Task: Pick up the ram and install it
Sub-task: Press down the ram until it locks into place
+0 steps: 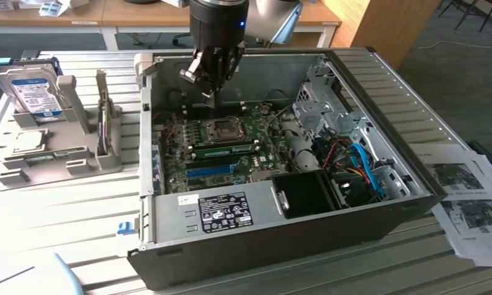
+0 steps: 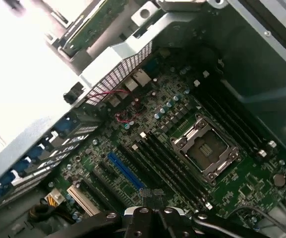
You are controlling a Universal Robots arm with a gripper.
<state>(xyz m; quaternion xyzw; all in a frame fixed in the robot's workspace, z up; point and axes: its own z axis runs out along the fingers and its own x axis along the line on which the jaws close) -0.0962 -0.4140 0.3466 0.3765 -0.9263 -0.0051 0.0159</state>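
Grey holder (image 1: 57, 157) on the exterior view's left with a hard drive (image 1: 34, 92) standing in it, pincer (image 1: 209, 86) closed with nothing in it, above the open computer case (image 1: 377, 92), green ram (image 1: 227, 149) already lying on the board inside, lower than the pincer

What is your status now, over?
Gripper shut, low over motherboard. Green ram sits in slot by CPU socket. No obstruction seen.

Gripper (image 1: 216, 92) hangs shut over the open case (image 1: 377, 184), above the motherboard (image 1: 221, 150); a ram (image 1: 227, 148) sits slotted beside the socket (image 1: 226, 129).
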